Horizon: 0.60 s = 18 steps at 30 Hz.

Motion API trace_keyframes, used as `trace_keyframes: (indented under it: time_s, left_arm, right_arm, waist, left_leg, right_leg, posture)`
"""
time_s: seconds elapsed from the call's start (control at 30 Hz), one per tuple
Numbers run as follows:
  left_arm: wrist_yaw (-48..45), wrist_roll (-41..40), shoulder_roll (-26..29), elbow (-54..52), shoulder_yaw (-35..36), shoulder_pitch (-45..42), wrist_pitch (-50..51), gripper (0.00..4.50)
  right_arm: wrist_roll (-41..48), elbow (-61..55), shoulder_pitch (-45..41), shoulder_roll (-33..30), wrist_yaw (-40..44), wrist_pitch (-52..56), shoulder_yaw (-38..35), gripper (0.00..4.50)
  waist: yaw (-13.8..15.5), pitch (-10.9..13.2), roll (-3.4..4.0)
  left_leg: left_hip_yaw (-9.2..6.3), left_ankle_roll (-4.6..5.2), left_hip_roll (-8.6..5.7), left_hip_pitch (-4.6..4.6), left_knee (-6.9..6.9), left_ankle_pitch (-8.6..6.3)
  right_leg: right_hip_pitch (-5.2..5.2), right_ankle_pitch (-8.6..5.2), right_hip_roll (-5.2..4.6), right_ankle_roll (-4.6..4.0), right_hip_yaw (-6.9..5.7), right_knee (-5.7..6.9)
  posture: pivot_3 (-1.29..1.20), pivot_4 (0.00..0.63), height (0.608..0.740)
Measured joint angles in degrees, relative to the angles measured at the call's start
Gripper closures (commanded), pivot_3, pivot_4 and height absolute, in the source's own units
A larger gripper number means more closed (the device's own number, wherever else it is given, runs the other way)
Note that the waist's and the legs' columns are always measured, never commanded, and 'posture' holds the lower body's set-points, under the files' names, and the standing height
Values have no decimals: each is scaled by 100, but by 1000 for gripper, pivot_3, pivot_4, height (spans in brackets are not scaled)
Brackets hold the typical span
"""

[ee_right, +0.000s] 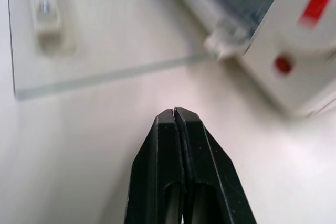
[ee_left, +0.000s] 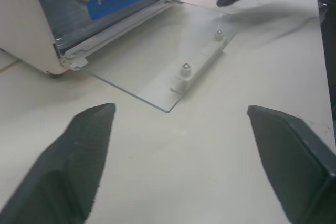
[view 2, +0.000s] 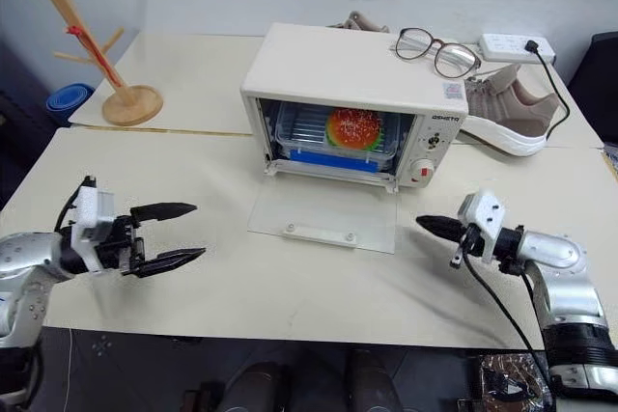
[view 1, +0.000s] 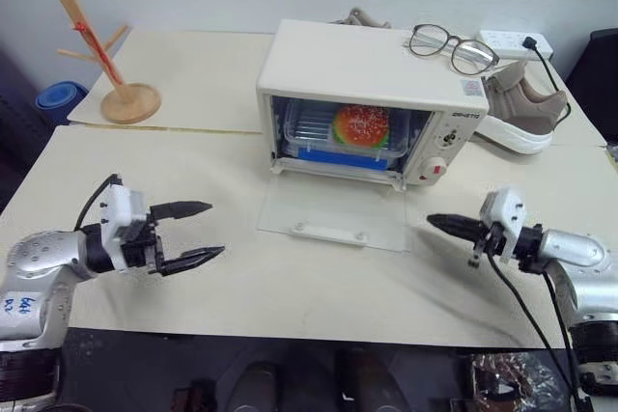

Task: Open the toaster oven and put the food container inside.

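The table [view 1: 145, 166] carries the oven [view 1: 372, 94] near its back middle, front facing the robot, long side running left to right. The oven's glass door [view 1: 333, 214] lies folded flat on the table in front of it, white handle [view 1: 330, 232] at the near edge. Inside the oven sits the container [view 1: 343, 132], long axis across the opening, blue strip toward the door, the burger [view 1: 361, 125] in its right half. Left of the door, the left gripper [view 1: 198, 232] hangs with fingers spread, empty. Right of the door, the right gripper [view 1: 435, 221] points toward it, fingers pressed together.
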Motion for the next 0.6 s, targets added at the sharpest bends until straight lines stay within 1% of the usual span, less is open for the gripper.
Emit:
trace_keyframes:
  time_s: [0.07, 0.17, 0.2, 0.27, 0.37, 0.5, 0.6]
  left_arm:
    - [-185, -89, 80, -53, -4, 7, 62, 59]
    - [-150, -291, 80, -261, -1, -42, 208, 59]
    - [-118, -336, 72, -292, 6, -57, 256, 59]
    - [101, -532, -99, -389, 144, -92, 385, 59]
    - [695, -809, -409, -490, 377, -219, 606, 59]
    - [1329, -975, -645, -681, 578, -229, 783, 59]
    - [1585, -790, -657, -694, 624, -78, 705, 59]
  right_arm:
    - [-83, 184, -93, 232, 167, -254, 205, 4500]
    - [-66, 248, -175, 623, 410, -457, 469, 4500]
    - [-40, 244, -184, 658, 442, -468, 471, 4500]
    - [243, 156, -194, 817, 489, -465, 371, 4500]
    - [795, -230, -200, 1109, 465, -359, 155, 4500]
    - [1382, -733, -412, 1323, 7, 121, -235, 4500]
    - [1787, -959, -676, 1407, -410, 595, -506, 4500]
  waist:
    - [-47, 0, -1]
    - [-104, 3, 5]
    - [-118, 3, 6]
    - [-125, 4, 5]
    - [-137, 4, 6]
    - [-128, 4, 6]
    - [-131, 4, 6]
  left_leg:
    - [0, -5, 8, 0, 0, -2]
    - [-1, -8, 8, 0, -2, -1]
    - [-1, -9, 8, -1, -2, -1]
    - [-4, -11, 9, -1, -2, -2]
    - [-5, -16, 12, -2, -2, -2]
    - [-6, -21, 11, -2, -1, -2]
    - [-6, -22, 12, -2, -2, -3]
  right_leg:
    - [-1, 0, 8, 0, 0, 1]
    - [-3, 0, 8, 0, 0, 5]
    - [-4, 0, 7, 0, 0, 5]
    - [-3, 0, 7, 0, -1, 4]
    - [-6, 0, 10, 0, -1, 6]
    - [-6, 0, 10, 0, -1, 5]
    - [-6, 0, 10, 0, -1, 5]
  posture:
    - [0, 150, 740]
    - [0, 150, 740]
    - [0, 150, 740]
    - [0, 150, 740]
    - [0, 150, 740]
    - [0, 150, 740]
    - [0, 150, 740]
